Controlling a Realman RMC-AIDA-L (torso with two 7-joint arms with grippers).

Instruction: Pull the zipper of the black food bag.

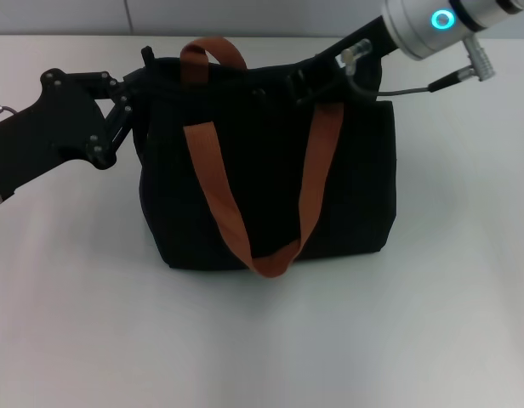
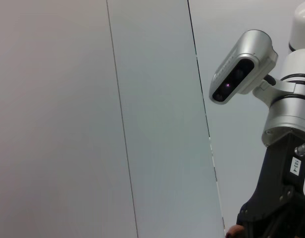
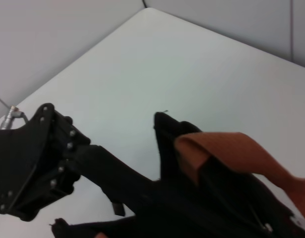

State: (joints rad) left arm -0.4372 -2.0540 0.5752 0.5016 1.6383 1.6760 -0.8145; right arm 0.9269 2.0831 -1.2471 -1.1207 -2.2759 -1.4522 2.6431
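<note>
The black food bag [image 1: 270, 170] stands upright on the white table [image 1: 262, 340], with its orange-brown handle straps [image 1: 215, 187] draped over the front and top. My left gripper [image 1: 136, 85] is at the bag's upper left corner, shut on the fabric there; the right wrist view shows the left gripper [image 3: 125, 186] clamped on the bag's [image 3: 212, 198] top edge beside a strap [image 3: 231, 148]. My right gripper [image 1: 300, 85] reaches down onto the bag's top edge in the middle. The zipper is hidden, black on black under the right gripper.
A grey panelled wall [image 2: 93, 119] rises behind the table. The left wrist view shows the right arm's silver wrist and camera [image 2: 241, 69]. Bare tabletop lies in front of the bag and to both sides.
</note>
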